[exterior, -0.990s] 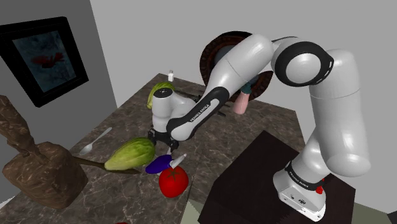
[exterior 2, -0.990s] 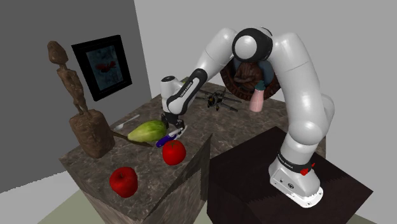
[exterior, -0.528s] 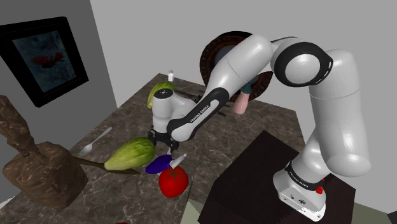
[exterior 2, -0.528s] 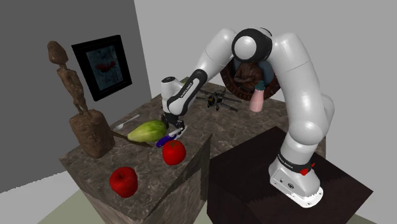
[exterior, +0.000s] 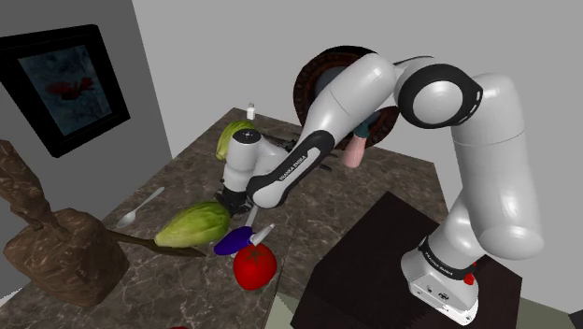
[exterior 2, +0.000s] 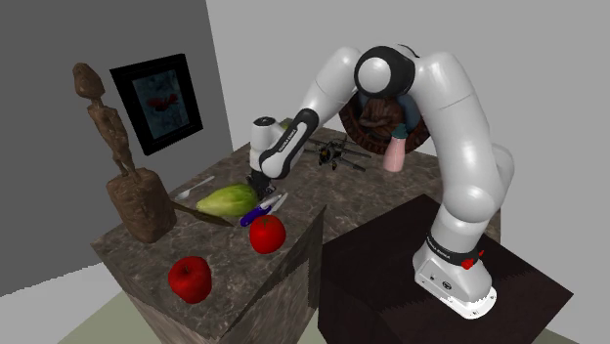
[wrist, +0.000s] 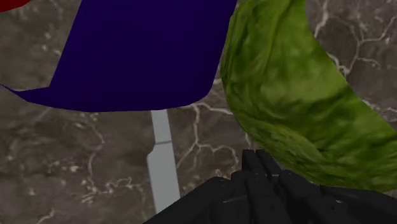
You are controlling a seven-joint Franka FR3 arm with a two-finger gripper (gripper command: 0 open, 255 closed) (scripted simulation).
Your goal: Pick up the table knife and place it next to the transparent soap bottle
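Currently the jaws are clenched on nothing, beside the green vegetable (exterior: 191, 224); the table knife (exterior: 234, 243) lies flat on the tabletop (exterior: 322, 213), near a red fruit (exterior: 253, 268).

Two red fruits (exterior 2: 267, 234), two green vegetables (exterior: 191, 224), one knife (exterior 2: 262, 208), one spoon (exterior: 140, 206), one statue (exterior 2: 127, 186), one framed picture (exterior 2: 156, 103).

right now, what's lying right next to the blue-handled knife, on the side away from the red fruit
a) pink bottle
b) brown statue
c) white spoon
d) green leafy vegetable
d: in the shoulder view the knife lies between the green leafy vegetable and the red fruit, close to both.
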